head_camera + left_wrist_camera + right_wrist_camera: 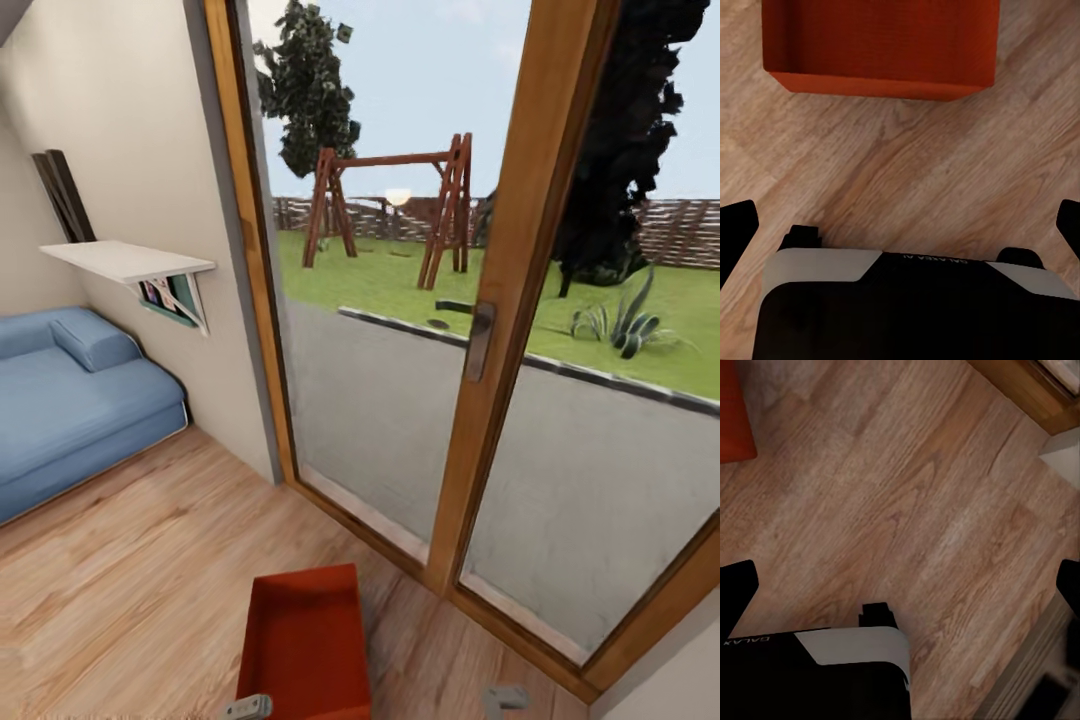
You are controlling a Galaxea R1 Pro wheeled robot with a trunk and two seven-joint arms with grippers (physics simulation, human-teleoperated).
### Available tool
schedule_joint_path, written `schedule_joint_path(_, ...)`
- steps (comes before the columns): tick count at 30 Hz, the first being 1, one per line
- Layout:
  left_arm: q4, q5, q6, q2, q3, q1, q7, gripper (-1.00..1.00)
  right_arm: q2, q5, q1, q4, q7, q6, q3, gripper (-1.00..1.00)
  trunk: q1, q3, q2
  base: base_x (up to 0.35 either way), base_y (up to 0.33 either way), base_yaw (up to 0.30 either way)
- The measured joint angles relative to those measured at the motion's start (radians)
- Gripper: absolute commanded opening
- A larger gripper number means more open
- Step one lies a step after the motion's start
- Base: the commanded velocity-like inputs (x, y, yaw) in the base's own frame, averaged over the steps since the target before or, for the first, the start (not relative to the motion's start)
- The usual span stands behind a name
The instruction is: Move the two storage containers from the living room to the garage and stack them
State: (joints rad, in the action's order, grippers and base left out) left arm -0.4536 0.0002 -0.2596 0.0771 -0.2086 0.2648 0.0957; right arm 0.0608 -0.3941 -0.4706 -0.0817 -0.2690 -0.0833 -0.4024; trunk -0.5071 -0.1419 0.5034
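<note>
One red-orange storage container rests on the light wood-plank flooring of the living room, close in front of me and just short of the glass door. Its near wall is seen from the left wrist, and one corner from the right wrist. My left gripper hovers open above the planks just short of the bin, holding nothing. It sits at the bin's near left corner in the head view. Off to the bin's right, my right gripper hangs open and empty over bare planks.
A wood-framed glass door with a handle stands straight ahead, its threshold near my right gripper. A blue sofa and a white wall shelf are at the left. Wood floor lies open towards the sofa.
</note>
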Motion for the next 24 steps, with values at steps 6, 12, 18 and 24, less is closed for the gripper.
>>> schedule_joint_path(6,0.0,0.0,0.0,0.0,0.0,0.0,0.0,1.0,0.0,0.0,0.0,0.0,0.0,0.0,0.0,1.0,0.0,0.0,0.0,0.002,-0.002,0.25)
schedule_joint_path(12,0.0,0.0,0.0,0.0,0.0,0.0,0.0,1.0,0.0,0.0,0.0,0.0,0.0,0.0,0.0,1.0,0.0,0.0,0.0,0.0,0.0,0.25)
schedule_joint_path(18,0.0,0.0,0.0,0.0,-0.001,0.0,-0.001,1.0,0.0,0.0,0.0,0.0,0.0,0.0,0.0,1.0,0.0,0.0,0.0,0.0,0.0,0.25)
schedule_joint_path(24,0.0,0.001,0.0,0.0,-0.001,0.0,-0.001,1.0,0.0,0.0,0.0,0.0,0.0,0.0,0.0,1.0,0.0,0.0,0.0,0.005,0.0,0.136)
